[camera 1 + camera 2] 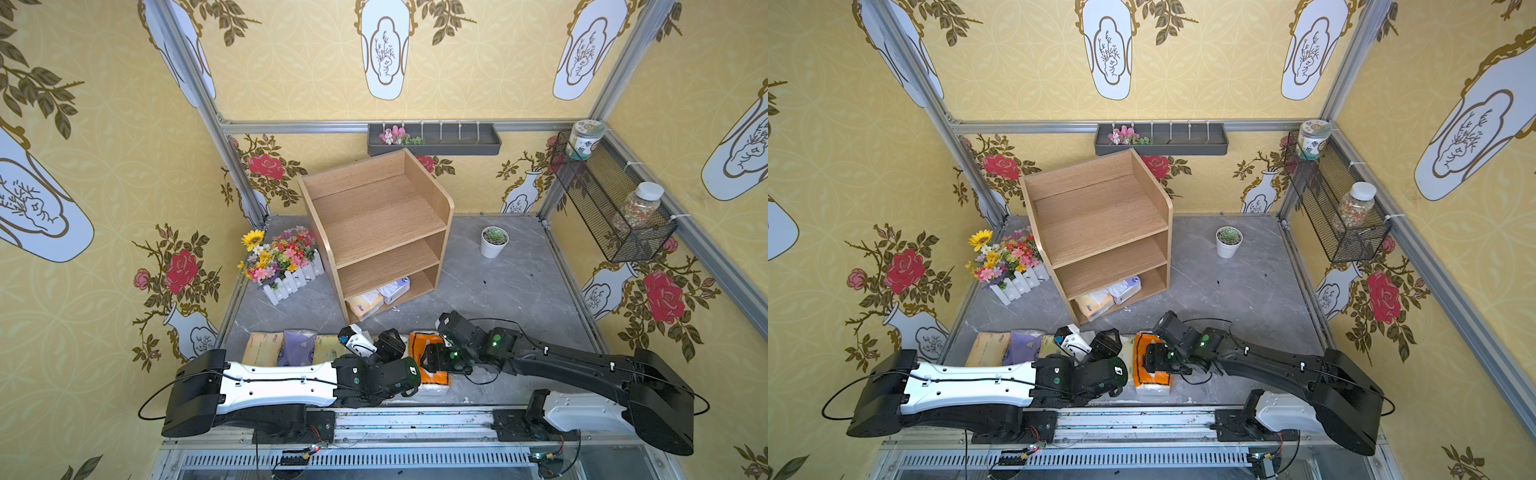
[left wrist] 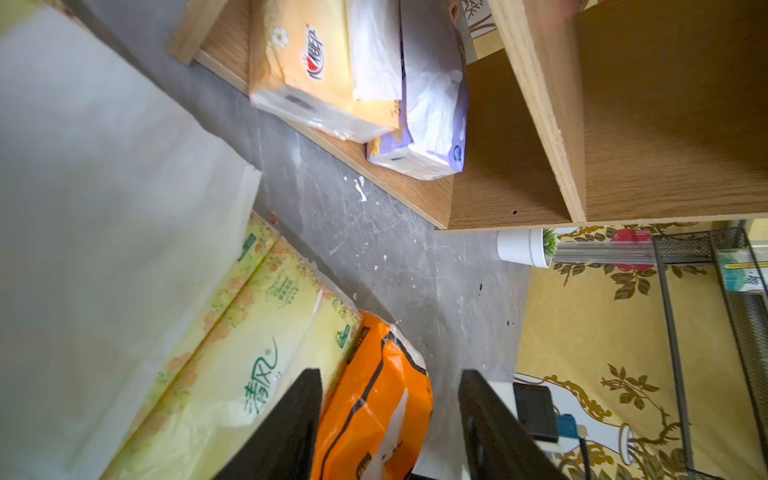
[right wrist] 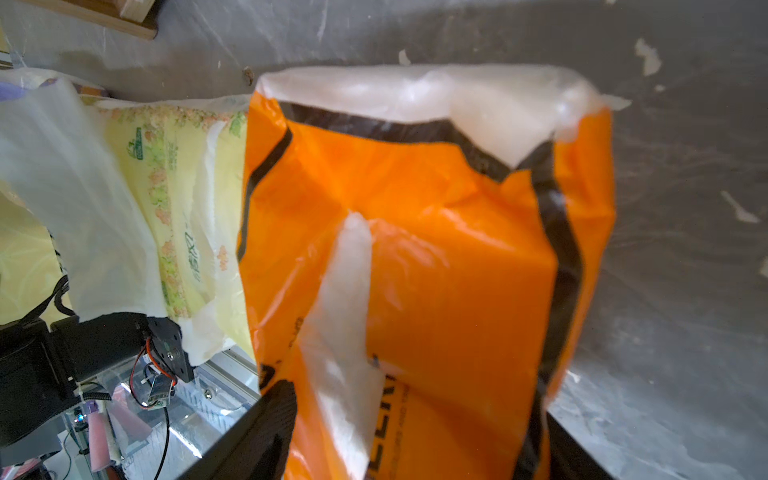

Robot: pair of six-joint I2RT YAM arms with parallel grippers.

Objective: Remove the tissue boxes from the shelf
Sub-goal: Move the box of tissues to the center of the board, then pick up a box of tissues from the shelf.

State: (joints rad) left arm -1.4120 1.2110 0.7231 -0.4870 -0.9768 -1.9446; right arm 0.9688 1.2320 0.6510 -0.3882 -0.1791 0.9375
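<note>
The wooden shelf (image 1: 376,220) stands at mid-table, turned at an angle. Its bottom tier holds a tan tissue pack (image 1: 365,304) and a lavender-and-white one (image 1: 395,289), seen close in the left wrist view as the tan pack (image 2: 307,70) and the lavender pack (image 2: 432,104). Along the front edge lie a tan pack (image 1: 262,348), a lavender pack (image 1: 297,347) and a pale yellow pack (image 1: 328,348). My right gripper (image 1: 434,359) (image 3: 409,440) is shut across the orange-and-white pack (image 1: 432,376) (image 3: 415,249), which rests near the front edge. My left gripper (image 1: 395,343) (image 2: 390,415) hangs open beside that pack.
A white picket box of flowers (image 1: 282,262) stands left of the shelf. A small potted succulent (image 1: 494,241) is at the back right. A dark grey tray (image 1: 434,139) hangs on the back wall. A black wire basket (image 1: 611,203) with two jars hangs on the right wall.
</note>
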